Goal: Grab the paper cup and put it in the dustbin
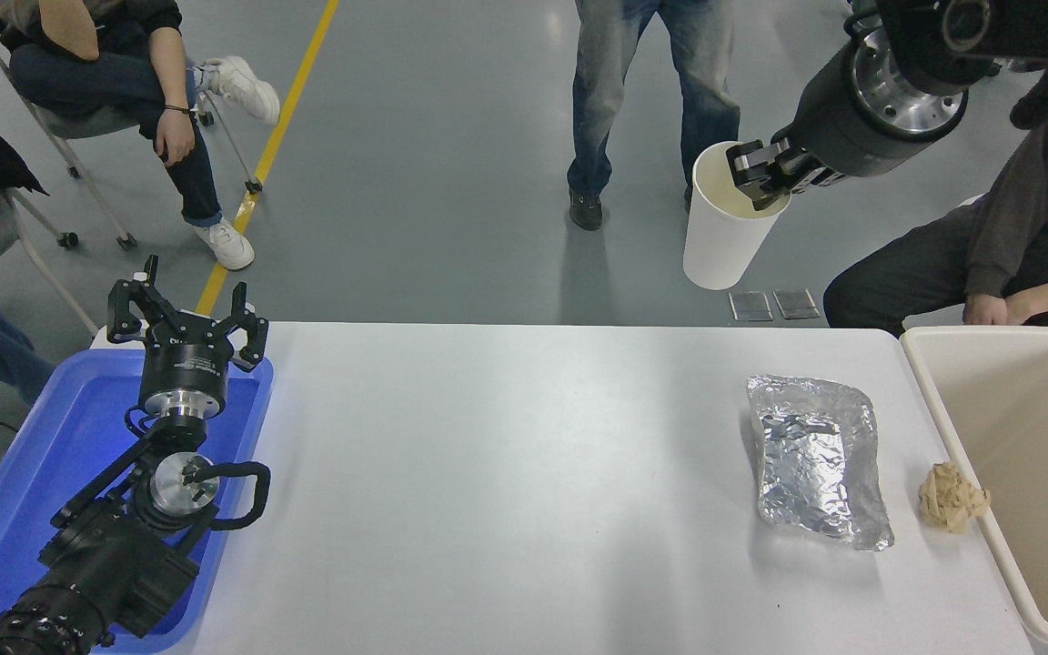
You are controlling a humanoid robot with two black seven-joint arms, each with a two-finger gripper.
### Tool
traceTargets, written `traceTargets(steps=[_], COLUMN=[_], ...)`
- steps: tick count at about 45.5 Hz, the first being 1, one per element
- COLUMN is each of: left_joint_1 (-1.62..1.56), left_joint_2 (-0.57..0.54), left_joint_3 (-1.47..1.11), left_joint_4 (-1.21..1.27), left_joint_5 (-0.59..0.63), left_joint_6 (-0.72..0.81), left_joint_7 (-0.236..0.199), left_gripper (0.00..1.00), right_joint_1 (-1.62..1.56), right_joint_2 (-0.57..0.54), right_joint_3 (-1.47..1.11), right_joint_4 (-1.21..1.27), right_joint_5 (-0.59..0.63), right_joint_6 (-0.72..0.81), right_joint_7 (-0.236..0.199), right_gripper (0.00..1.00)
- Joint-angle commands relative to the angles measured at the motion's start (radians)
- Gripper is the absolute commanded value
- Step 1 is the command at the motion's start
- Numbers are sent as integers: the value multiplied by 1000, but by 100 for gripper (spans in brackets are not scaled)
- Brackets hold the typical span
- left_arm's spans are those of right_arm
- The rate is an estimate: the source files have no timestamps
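Observation:
My right gripper (765, 177) is shut on the rim of the white paper cup (724, 227) and holds it high in the air, beyond the table's far edge at the upper right. The cup hangs open side up, tilted a little. The beige dustbin (947, 428) stands at the table's right end, below and to the right of the cup. My left gripper (186, 314) is open and parked over the blue tray at the lower left.
A shiny silver foil bag (817, 459) and a small tan paper wad (952, 496) lie on the white table (506, 491) near the dustbin. A shallow blue tray (24, 473) sits at the left. People stand and sit beyond the table.

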Motion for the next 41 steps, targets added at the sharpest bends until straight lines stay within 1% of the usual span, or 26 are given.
traceTargets(steps=[1,6,10,15,20,23,25,30,34,36,38,39,41], left_joint_1=[0,0,0,0,0,0,0,0,0,0,0,0,0], left_joint_2=[0,0,0,0,0,0,0,0,0,0,0,0,0], left_joint_3=[0,0,0,0,0,0,0,0,0,0,0,0,0], left_joint_4=[0,0,0,0,0,0,0,0,0,0,0,0,0], left_joint_5=[-2,-2,-2,-2,-2,-2,-2,-2,-2,-2,-2,-2,-2], left_joint_6=[0,0,0,0,0,0,0,0,0,0,0,0,0], left_joint_7=[-1,-1,-1,-1,-1,-1,-1,-1,-1,-1,-1,-1,-1], left_gripper=[99,99,99,99,99,99,99,99,99,99,99,99,99], right_joint_1=[1,-9,-33,-88,-177,-264,-341,-588,-812,-913,-1010,-1124,-1218], right_joint_2=[-119,-268,-412,-569,-686,-774,-810,-830,-819,-812,-790,-749,-715], right_joint_3=[-92,-129,-132,-123,-87,-32,24,205,359,440,514,598,666], right_joint_4=[-4,-7,-19,-73,-162,-226,-272,-364,-432,-467,-501,-542,-574], right_joint_5=[-96,-219,-331,-453,-533,-552,-558,-572,-576,-576,-576,-576,-576], right_joint_6=[13,22,30,33,25,19,14,-39,-119,-150,-177,-206,-234], right_joint_7=[5,10,8,10,11,14,17,37,59,60,62,62,62], right_gripper=[0,0,0,0,0,0,0,0,0,0,0,0,0])
